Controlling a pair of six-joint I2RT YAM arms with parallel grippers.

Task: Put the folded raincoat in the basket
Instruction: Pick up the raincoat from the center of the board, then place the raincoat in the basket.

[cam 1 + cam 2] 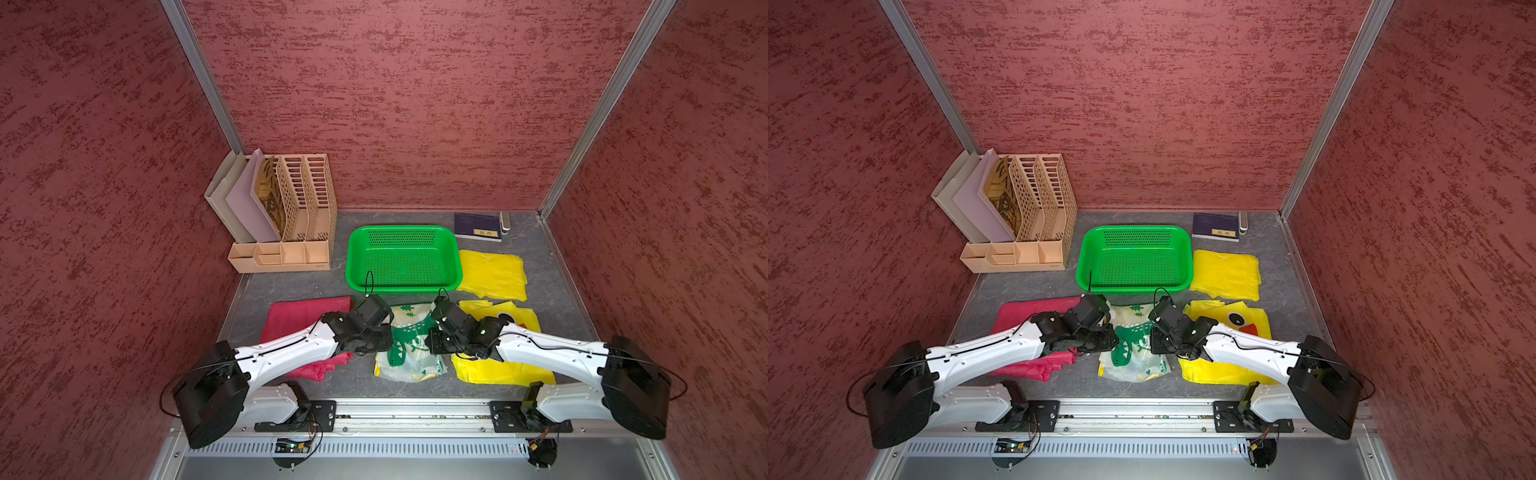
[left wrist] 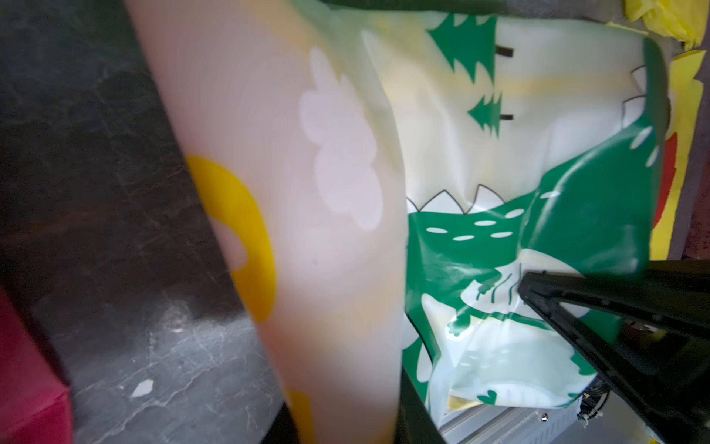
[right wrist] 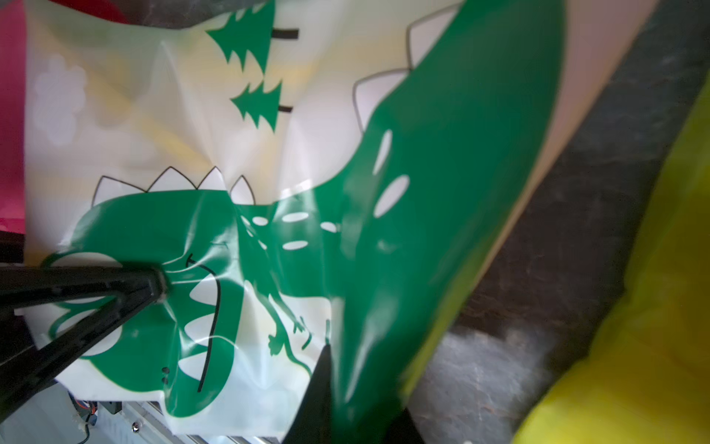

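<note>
The task is at its start: nothing is in the basket yet. The dinosaur-print raincoat (image 1: 409, 345) lies folded on the grey table (image 1: 291, 286), just in front of the green basket (image 1: 399, 288) and apart from it. A red folded sheet (image 1: 299, 316) lies on its left and a yellow duck raincoat (image 1: 515, 320) on its right.

The grasp looks made. In the right wrist view the left gripper (image 3: 159, 286) has its fingertips pressed together on the coat's left side, and the film puckers around them. In the left wrist view the right gripper (image 2: 524, 286) pinches the opposite side the same way. The film rises blurred close to both lenses, so the edges are probably a little off the table, though I cannot be sure. Lifting, carrying over the near rim and letting go all remain.

The basket is empty, its mesh bottom bare in both top views. The beige file organizer (image 1: 291, 232) holds grey and lilac folders and a brown patterned sheet in its left slots. Its right slots and small front trays look empty.
</note>
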